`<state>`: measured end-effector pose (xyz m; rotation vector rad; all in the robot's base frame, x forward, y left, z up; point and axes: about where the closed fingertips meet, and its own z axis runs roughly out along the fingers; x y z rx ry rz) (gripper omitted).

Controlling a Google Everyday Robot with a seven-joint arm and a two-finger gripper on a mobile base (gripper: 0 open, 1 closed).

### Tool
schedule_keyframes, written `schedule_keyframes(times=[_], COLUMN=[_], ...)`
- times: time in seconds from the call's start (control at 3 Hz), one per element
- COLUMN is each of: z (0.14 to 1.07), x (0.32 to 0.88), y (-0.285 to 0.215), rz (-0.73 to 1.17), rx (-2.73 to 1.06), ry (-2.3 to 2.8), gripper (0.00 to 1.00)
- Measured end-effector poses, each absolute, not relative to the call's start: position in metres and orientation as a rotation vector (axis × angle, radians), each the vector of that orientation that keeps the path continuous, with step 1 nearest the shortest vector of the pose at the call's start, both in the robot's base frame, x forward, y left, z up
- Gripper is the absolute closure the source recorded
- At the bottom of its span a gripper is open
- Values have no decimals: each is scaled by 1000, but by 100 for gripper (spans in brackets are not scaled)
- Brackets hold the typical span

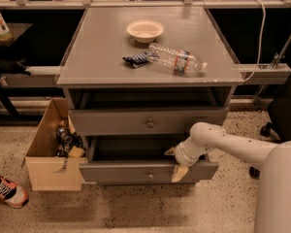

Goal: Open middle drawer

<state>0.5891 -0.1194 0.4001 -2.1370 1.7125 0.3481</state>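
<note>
Speckled floor (pixel 136 208); one shoe (pixel 5 192) at far left. Arm (pixel 233 142) reaches in low from the right. Open gripper straddles the front panel of the middle drawer (pixel 116 171), which is pulled well out; one finger inside, one outside. One cardboard box (pixel 41 154) just left. One upper drawer (pixel 111 122) above. Grey cabinet top (pixel 97 47): one bowl (pixel 144 30), one bottle (pixel 177 59), one dark packet (pixel 136 59).

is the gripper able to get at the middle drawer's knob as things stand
Probably yes: the gripper sits at the front edge of the middle drawer, just right of the knob, with nothing between them.
</note>
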Motion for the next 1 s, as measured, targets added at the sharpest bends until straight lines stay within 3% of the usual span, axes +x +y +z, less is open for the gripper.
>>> schedule_keyframes(times=[0.33,1.0], z=[400,395], x=[589,537], y=[-119,-108], rz=[348,476], rx=[-2137,-2203], ry=[1712,1714], gripper=[0,0])
